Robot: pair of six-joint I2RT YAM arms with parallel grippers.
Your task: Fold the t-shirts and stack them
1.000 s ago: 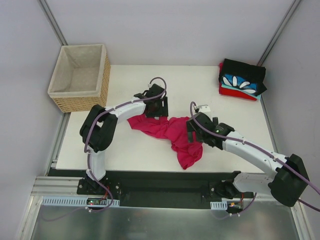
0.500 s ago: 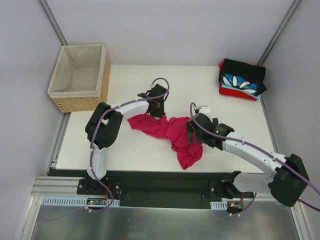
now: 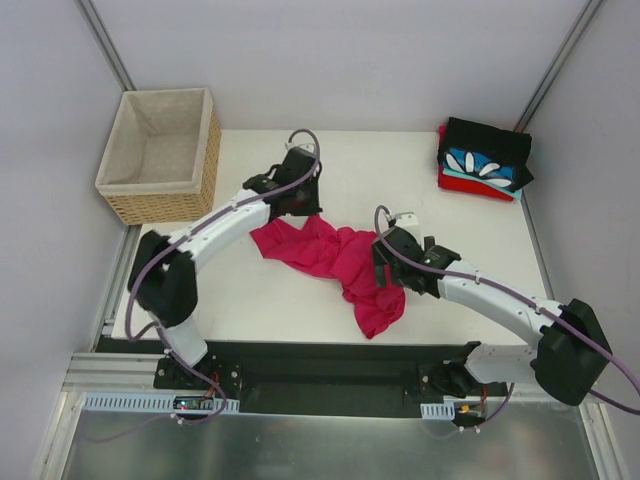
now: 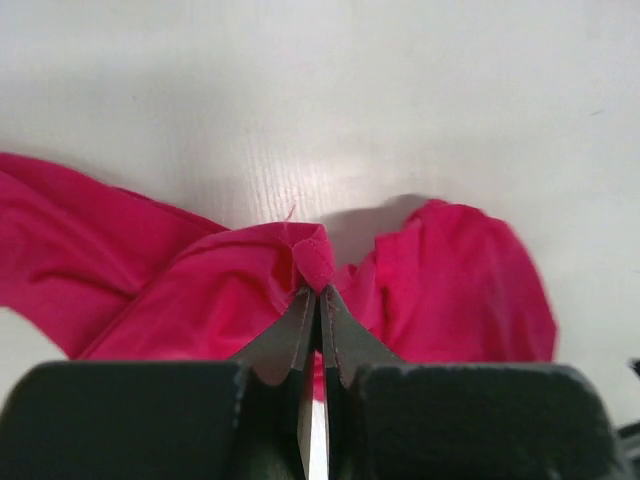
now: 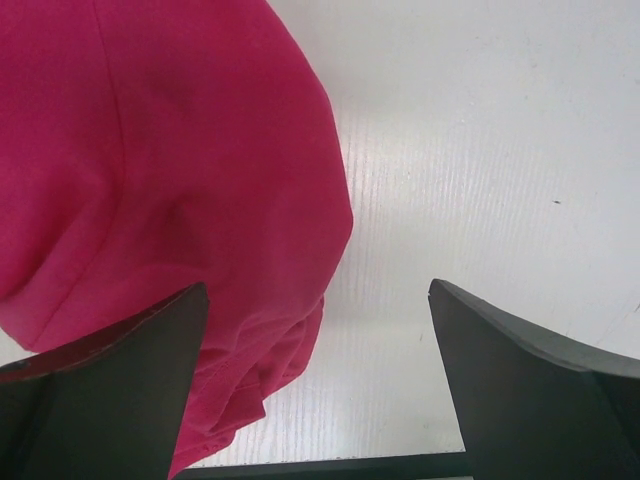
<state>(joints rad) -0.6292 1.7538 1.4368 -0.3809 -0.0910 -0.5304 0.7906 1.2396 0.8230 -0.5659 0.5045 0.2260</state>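
A crumpled magenta-pink t-shirt (image 3: 335,262) lies in the middle of the white table (image 3: 250,300). My left gripper (image 3: 300,205) sits at the shirt's far left edge, shut on a pinch of the pink cloth (image 4: 316,262); the fold pokes out past the closed fingertips. My right gripper (image 3: 388,272) stands open over the shirt's right side; pink fabric (image 5: 170,200) lies against its left finger (image 5: 110,390), bare table lies between the fingers, and nothing is gripped. Folded black, blue petal-print and red t-shirts (image 3: 484,160) are stacked at the table's far right corner.
A wicker basket (image 3: 160,155) with beige lining stands at the far left corner of the table. A small white piece is fixed on top of the right gripper. Grey walls enclose the table on three sides.
The left gripper closed on the shirt's edge and moved up, drawing the cloth's far left part with it. The right gripper stayed open and barely shifted.
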